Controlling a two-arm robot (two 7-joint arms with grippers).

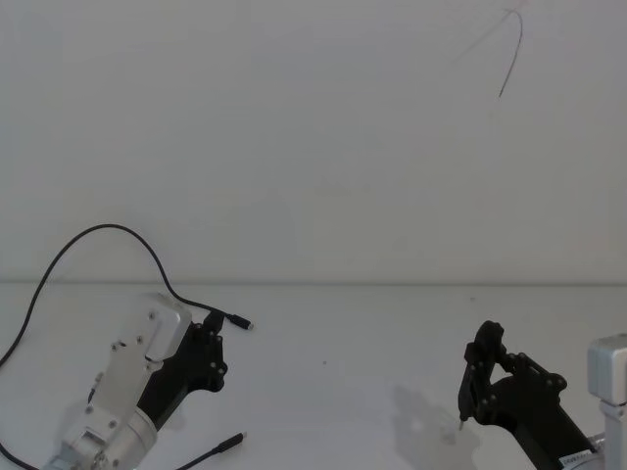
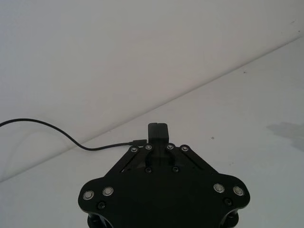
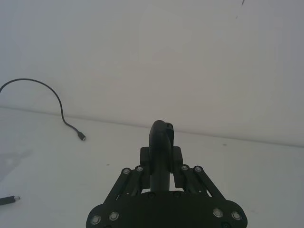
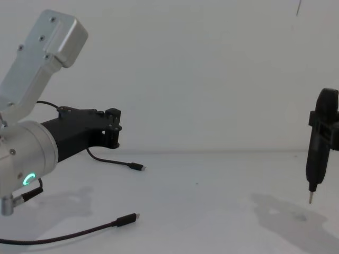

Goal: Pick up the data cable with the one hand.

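Though near data cable (image 1: 227, 446), left gripper (image 4: 113, 129) fingers (image 2: 157, 131) together, right gripper (image 3: 161, 159) round pen (image 4: 318, 151).

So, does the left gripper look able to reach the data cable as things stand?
Probably yes: the data cable lies uncovered on the table, below the raised left gripper, apart from the thinner cable.

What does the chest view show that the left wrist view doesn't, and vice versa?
Chest, not left wrist: the data cable, plug on the table nearer the robot than the left gripper; the green ring on that wrist; the right gripper holding a pen tool tip down. Left wrist, not chest: the top of the left gripper's linkage, fingers shut. Both: the thinner cable, its plug end by the left gripper.
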